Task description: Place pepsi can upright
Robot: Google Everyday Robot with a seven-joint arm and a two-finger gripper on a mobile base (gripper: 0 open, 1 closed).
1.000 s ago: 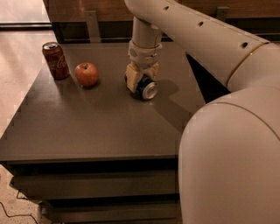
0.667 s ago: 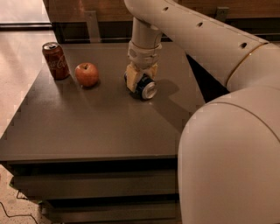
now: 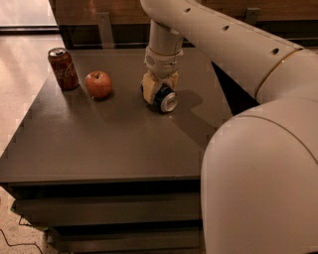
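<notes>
The pepsi can [image 3: 165, 99] lies on its side near the middle of the dark table [image 3: 114, 144], with its silver end facing front right. My gripper [image 3: 159, 89] reaches down from above and straddles the can. Its yellowish fingers [image 3: 148, 92] press against the can's sides, so it is shut on the can. The can rests on the table top. The far side of the can is hidden behind the gripper.
A red cola can [image 3: 63, 68] stands upright at the table's far left. A red apple [image 3: 98, 84] sits just right of it, to the left of the gripper. My white arm [image 3: 258, 149] fills the right side. A wooden counter [image 3: 99, 15] stands behind the table.
</notes>
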